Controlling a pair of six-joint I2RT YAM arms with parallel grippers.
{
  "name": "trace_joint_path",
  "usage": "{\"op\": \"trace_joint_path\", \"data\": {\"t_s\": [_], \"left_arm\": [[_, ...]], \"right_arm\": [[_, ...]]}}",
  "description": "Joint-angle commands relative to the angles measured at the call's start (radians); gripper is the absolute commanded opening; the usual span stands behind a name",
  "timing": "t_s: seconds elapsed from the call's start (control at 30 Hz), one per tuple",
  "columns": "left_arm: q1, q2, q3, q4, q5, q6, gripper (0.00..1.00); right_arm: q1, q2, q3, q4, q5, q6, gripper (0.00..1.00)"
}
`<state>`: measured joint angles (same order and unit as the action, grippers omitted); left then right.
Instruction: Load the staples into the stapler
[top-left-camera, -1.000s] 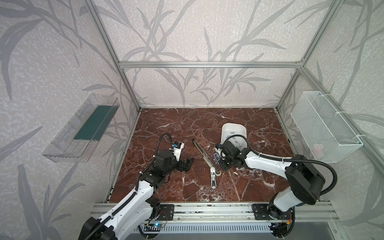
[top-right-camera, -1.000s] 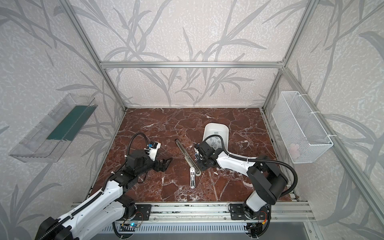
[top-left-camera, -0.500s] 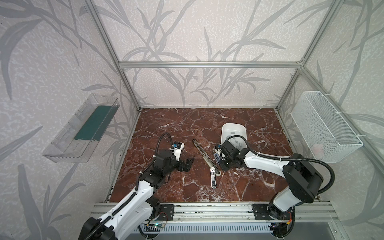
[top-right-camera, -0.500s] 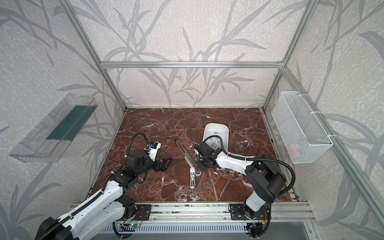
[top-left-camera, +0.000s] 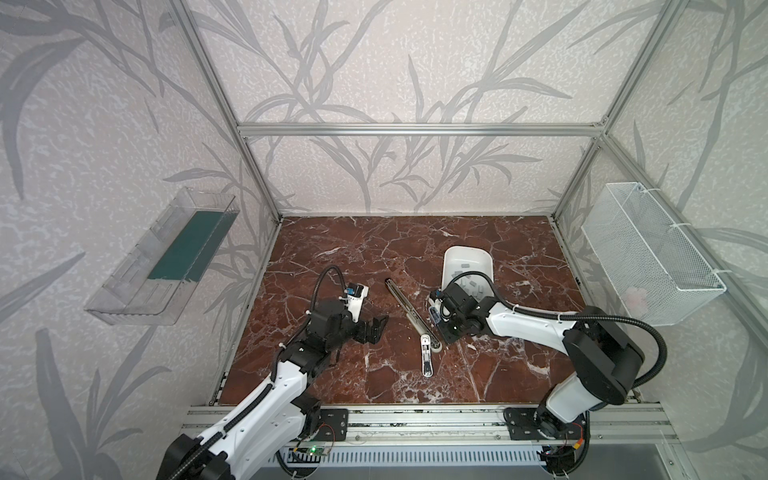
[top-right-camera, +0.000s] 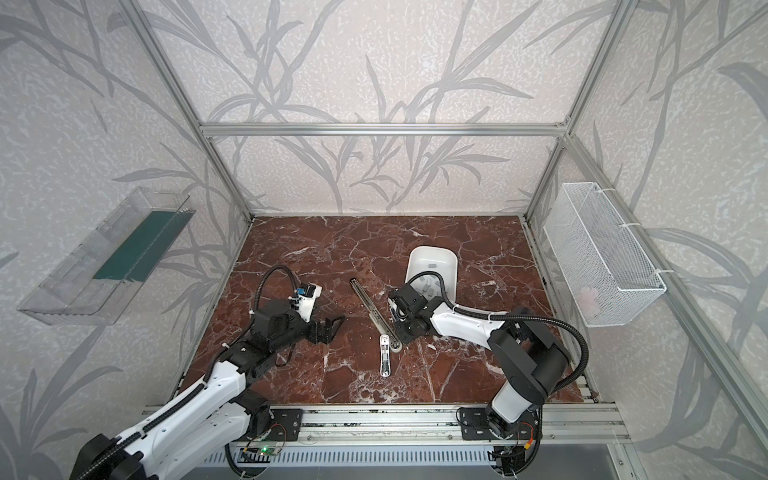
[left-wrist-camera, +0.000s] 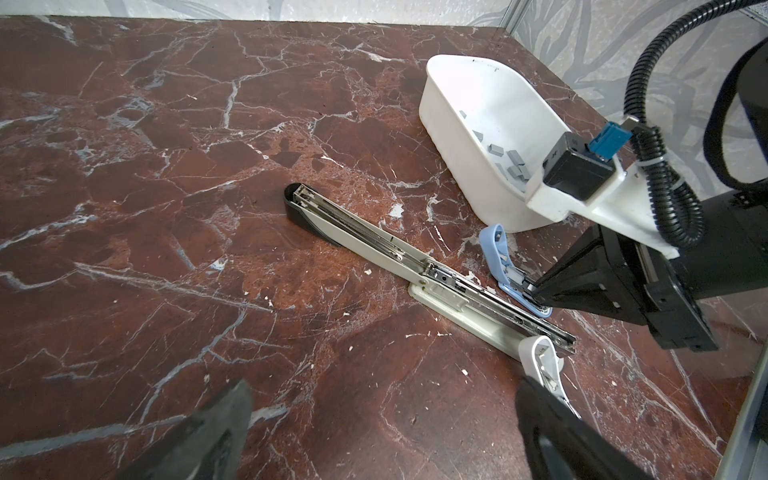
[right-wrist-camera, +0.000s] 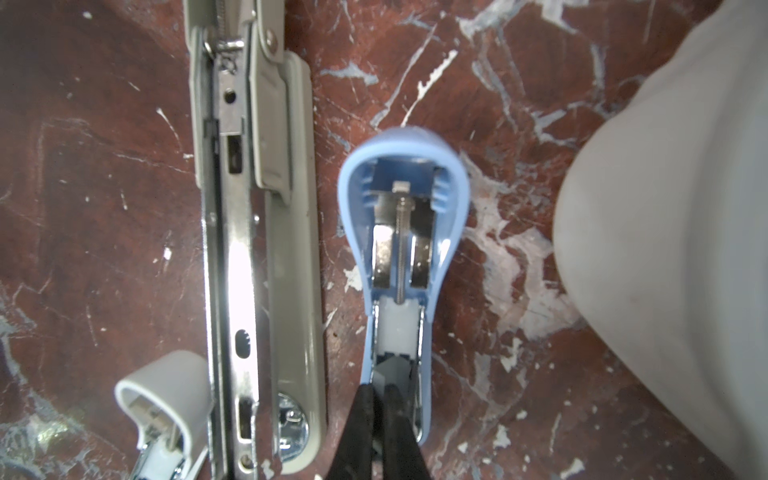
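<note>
Staples (left-wrist-camera: 513, 163) are seen as short, flat, dull-grey metal strips lying loose on the floor of a white tub (left-wrist-camera: 453, 166), which stands right of the middle of the red-brown, white-veined marble table (top-left-camera: 374, 249). No common heading is kept by them: the strips are clustered at the tub's near end with their long axes turned at mixed angles, and one strip lies apart nearer the far end. The tub is of smooth plastic, oblong with rounded corners, its long axis running from near to far in both top views.

Three staplers are laid open on the marble. A long stapler (left-wrist-camera: 374, 245), with grey body, black nose and a bright steel channel, is stretched flat along a diagonal from far left to near right. A small blue stapler (right-wrist-camera: 405, 232) is placed between it and the tub, just beside both, roughly parallel to the long one in the right wrist view; its rounded plastic lid is swung up, and a thin spring rod and chrome rails are exposed. A small white stapler (top-left-camera: 427, 357) is set at the long stapler's near end, pointing toward the near edge.

The right gripper (right-wrist-camera: 378, 388) is clenched, its black fingertips pressed together inside the blue stapler's rail; a small grey piece is seen just ahead of them, and whether it is pinched cannot be told. The left gripper (top-left-camera: 375, 328) is spread wide, grasping nothing, held left of the long stapler and apart from it
</note>
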<state>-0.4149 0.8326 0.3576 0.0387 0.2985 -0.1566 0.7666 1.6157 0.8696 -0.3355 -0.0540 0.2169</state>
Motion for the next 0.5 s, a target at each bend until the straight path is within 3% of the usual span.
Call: {"op": "trace_joint_path", "data": {"t_s": [0.0, 0.47], "left_arm": [[0.004, -0.004, -0.007, 0.018, 0.014, 0.007, 0.99], [0.004, -0.001, -0.006, 0.018, 0.017, 0.008, 0.99]], "right_arm": [[0.003, -0.002, -0.004, 0.003, -0.004, 0.003, 0.08], [-0.003, -0.023, -0.012, 0.015, -0.02, 0.001, 0.11]]}}
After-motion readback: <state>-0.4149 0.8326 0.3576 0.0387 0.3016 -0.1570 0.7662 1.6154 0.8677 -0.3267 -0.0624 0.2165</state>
